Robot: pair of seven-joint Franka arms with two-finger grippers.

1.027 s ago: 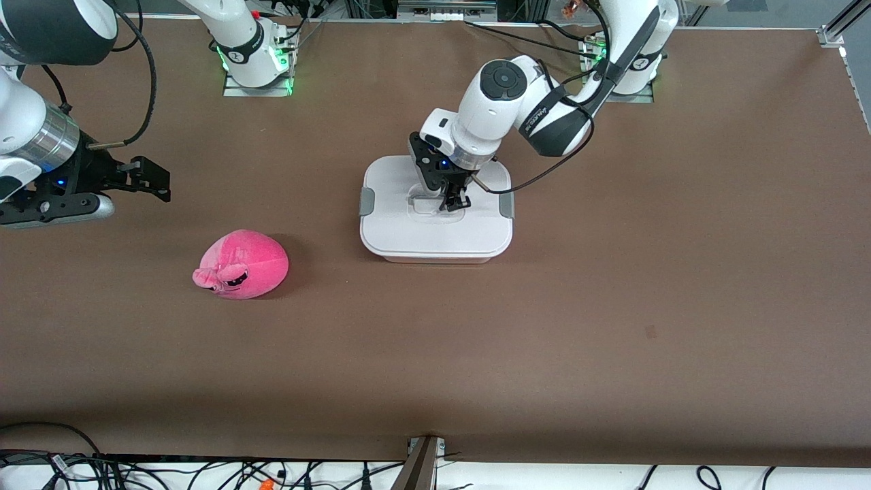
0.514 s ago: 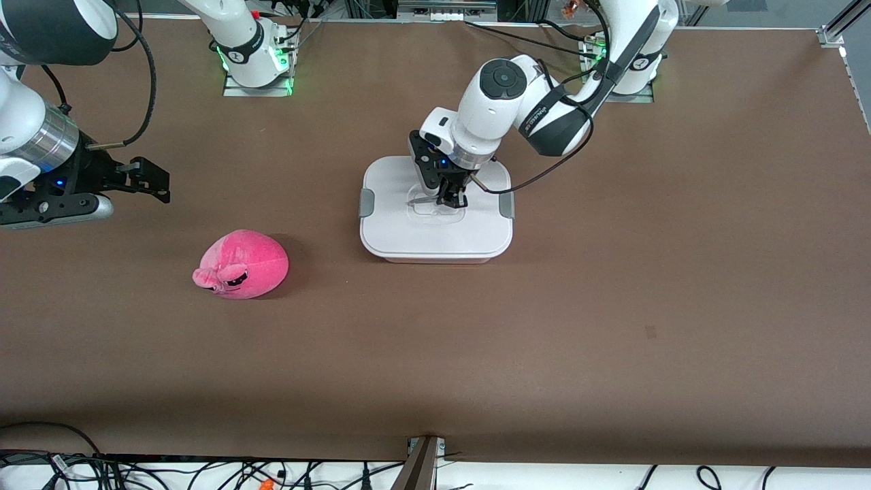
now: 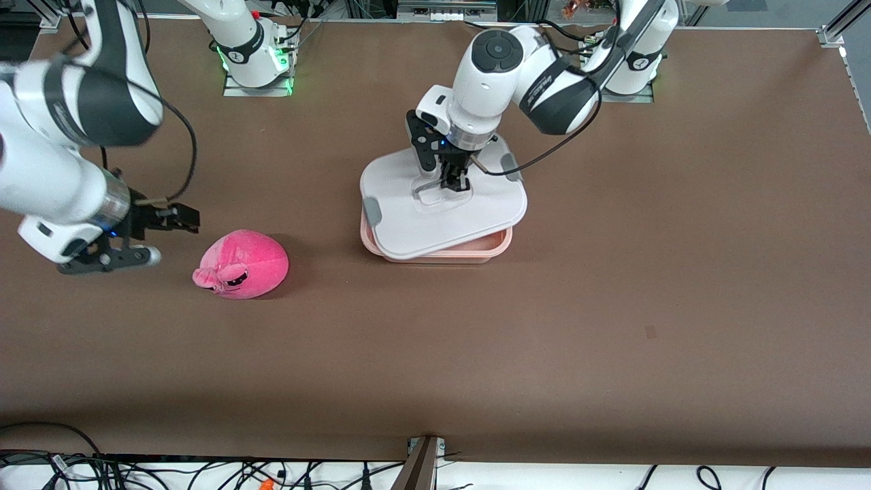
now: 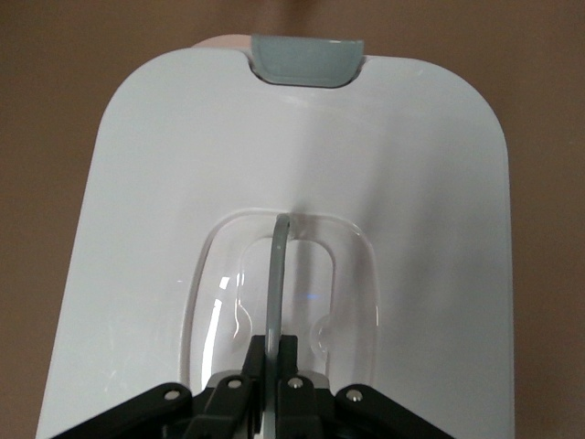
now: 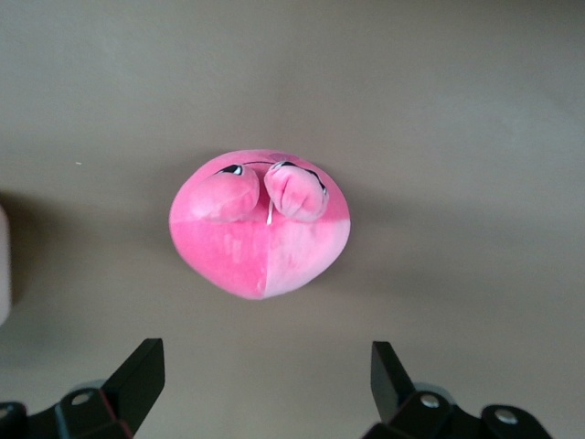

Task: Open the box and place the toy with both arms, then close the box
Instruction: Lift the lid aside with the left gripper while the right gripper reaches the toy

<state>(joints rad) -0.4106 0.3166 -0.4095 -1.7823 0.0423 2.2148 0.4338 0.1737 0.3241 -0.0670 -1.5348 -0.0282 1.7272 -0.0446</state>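
The white lid (image 3: 442, 216) is lifted and tilted above the pale pink box (image 3: 469, 252), which stands mid-table. My left gripper (image 3: 454, 184) is shut on the lid's clear handle (image 4: 278, 265); in the left wrist view the gripper (image 4: 274, 352) pinches that upright strip, with the lid (image 4: 174, 183) spread below. The bright pink toy (image 3: 243, 264) lies on the table toward the right arm's end. My right gripper (image 3: 163, 238) is open beside the toy, on the side away from the box. In the right wrist view the toy (image 5: 260, 233) lies ahead of the open gripper (image 5: 265, 366).
The lid has grey clips at its two ends (image 3: 372, 210) (image 4: 306, 59). A pale edge of the box (image 5: 4, 265) shows at the border of the right wrist view. Brown table (image 3: 544, 327) spreads nearer to the front camera. The arm bases (image 3: 255, 64) stand along the back edge.
The left gripper has lifted the lid off the box and tilted it, baring the pink rim. The right arm has swung down and in toward the toy.
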